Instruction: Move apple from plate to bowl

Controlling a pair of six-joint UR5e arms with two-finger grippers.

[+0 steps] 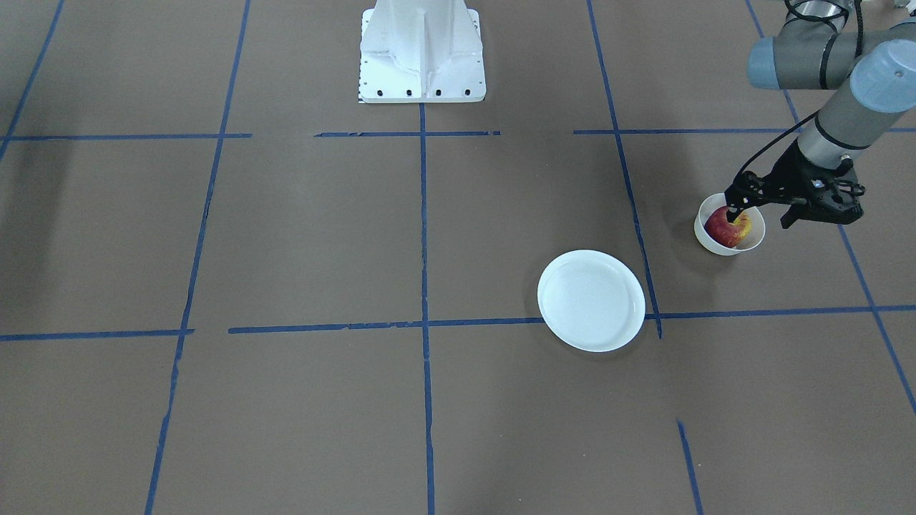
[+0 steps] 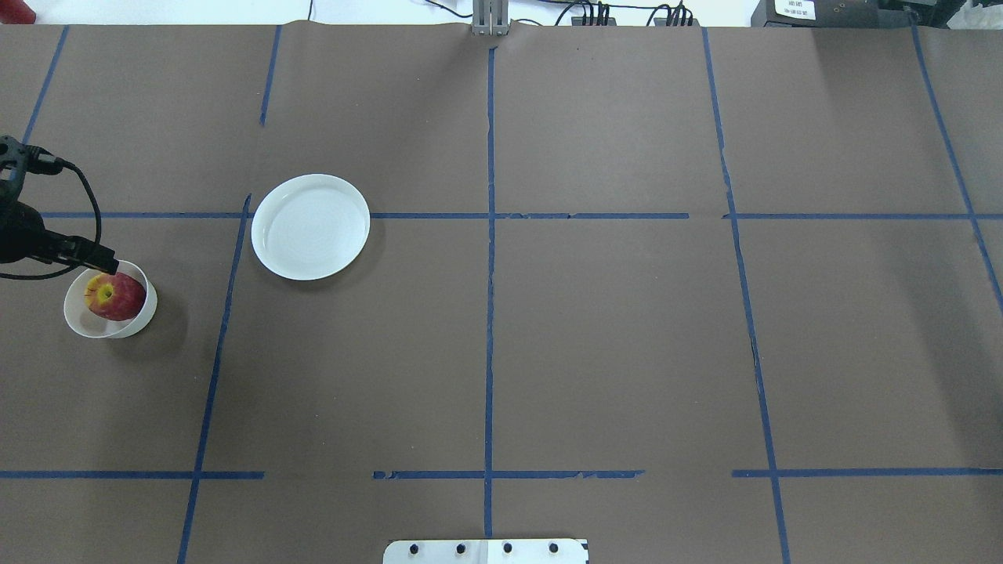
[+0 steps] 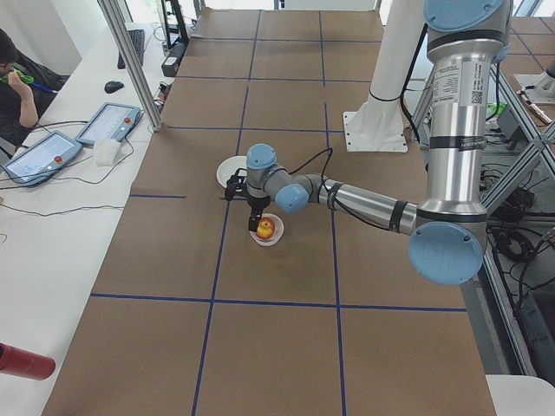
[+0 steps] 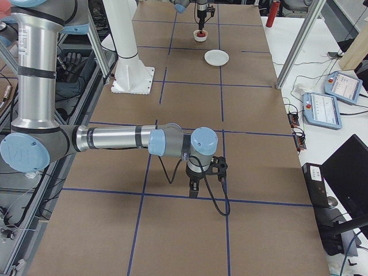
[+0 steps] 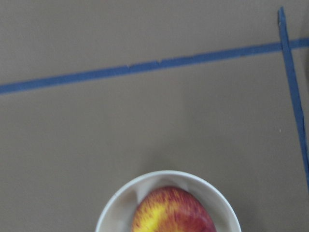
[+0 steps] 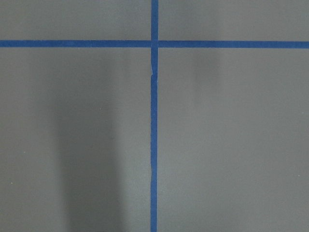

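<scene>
The apple (image 5: 171, 212), likely firm, light and smooth-skinned (best pinched gently across its widest girth), sits in the bowl (image 5: 118, 203), the left gripper (image 1: 761, 217) spread open just above it holding nothing, the plate (image 1: 591, 300) nearby; whether the right gripper (image 4: 207, 181) is open I cannot tell.

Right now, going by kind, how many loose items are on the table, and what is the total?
Apple: 1 (red with yellow patches)
Bowl: 1 (cream-white, holding the apple)
Plate: 1 (white, nothing on it)
Total: 3
</scene>
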